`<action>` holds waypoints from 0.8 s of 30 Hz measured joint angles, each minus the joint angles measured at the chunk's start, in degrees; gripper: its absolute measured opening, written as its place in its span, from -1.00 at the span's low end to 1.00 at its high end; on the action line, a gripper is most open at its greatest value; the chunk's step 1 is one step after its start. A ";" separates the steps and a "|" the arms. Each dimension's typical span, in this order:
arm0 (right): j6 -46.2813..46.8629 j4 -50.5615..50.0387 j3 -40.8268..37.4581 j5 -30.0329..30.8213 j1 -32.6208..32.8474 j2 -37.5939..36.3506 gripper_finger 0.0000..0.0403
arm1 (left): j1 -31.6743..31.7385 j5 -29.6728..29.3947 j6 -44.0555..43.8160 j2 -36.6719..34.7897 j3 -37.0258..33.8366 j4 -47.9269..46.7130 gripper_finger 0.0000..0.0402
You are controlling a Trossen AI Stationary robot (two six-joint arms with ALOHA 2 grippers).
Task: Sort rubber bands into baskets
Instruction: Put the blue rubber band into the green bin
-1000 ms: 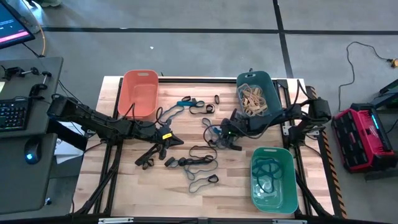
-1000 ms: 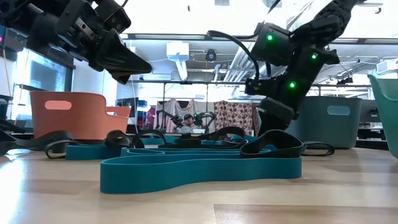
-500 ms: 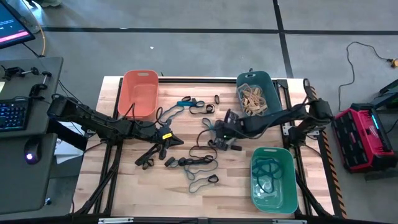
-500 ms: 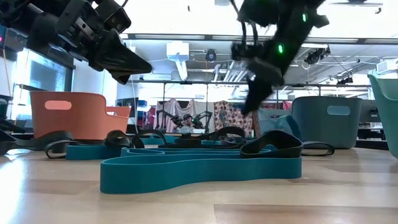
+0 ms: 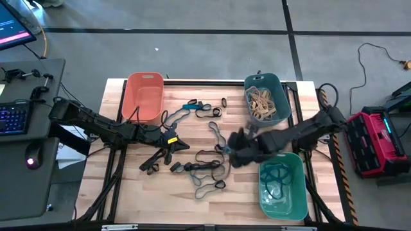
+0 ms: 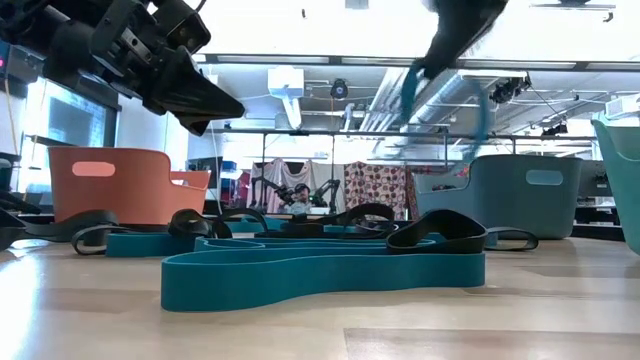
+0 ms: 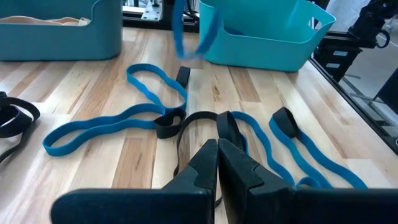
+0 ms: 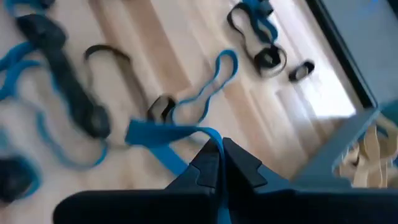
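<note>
Wooden table (image 5: 135,192) has loose rubber bands (image 5: 205,168) mid-table, green basket (image 5: 281,186) near right. My right gripper (image 8: 221,155) is pinched on a blue band (image 8: 163,134): light, floppy, pinch anywhere. Left gripper (image 7: 217,155) sits closed, empty.

Blue band (image 8: 163,134), light-green basket (image 5: 282,185)

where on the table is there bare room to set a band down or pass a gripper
Bare wood runs along the front edge of the table, left of the green basket, below the left gripper. The middle is crowded with loose rubber bands.
</note>
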 joint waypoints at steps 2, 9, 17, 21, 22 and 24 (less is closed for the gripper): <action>5.07 -5.07 2.11 -0.16 3.26 0.00 -1.00 | 0.02 0.00 0.02 0.00 0.00 -0.03 -0.98; 26.52 -21.27 7.14 -6.85 14.70 -0.01 -1.00 | 0.00 0.00 0.04 0.00 0.00 -0.08 -0.98; 44.83 -24.75 3.80 -15.91 24.74 -0.04 -1.00 | 0.02 0.00 0.04 0.00 0.00 -0.12 -0.98; 48.14 -24.37 -2.13 -19.90 27.00 -0.04 -1.00 | -0.29 0.25 0.04 0.00 0.00 -0.88 -0.98; 48.78 -24.08 -3.77 -21.40 27.09 -0.04 -1.00 | -0.51 0.26 0.04 0.00 0.00 -1.27 -0.98; 49.01 -22.08 -7.14 -24.11 27.08 -0.04 -1.00 | -1.14 0.40 0.05 0.00 0.00 -1.84 -0.98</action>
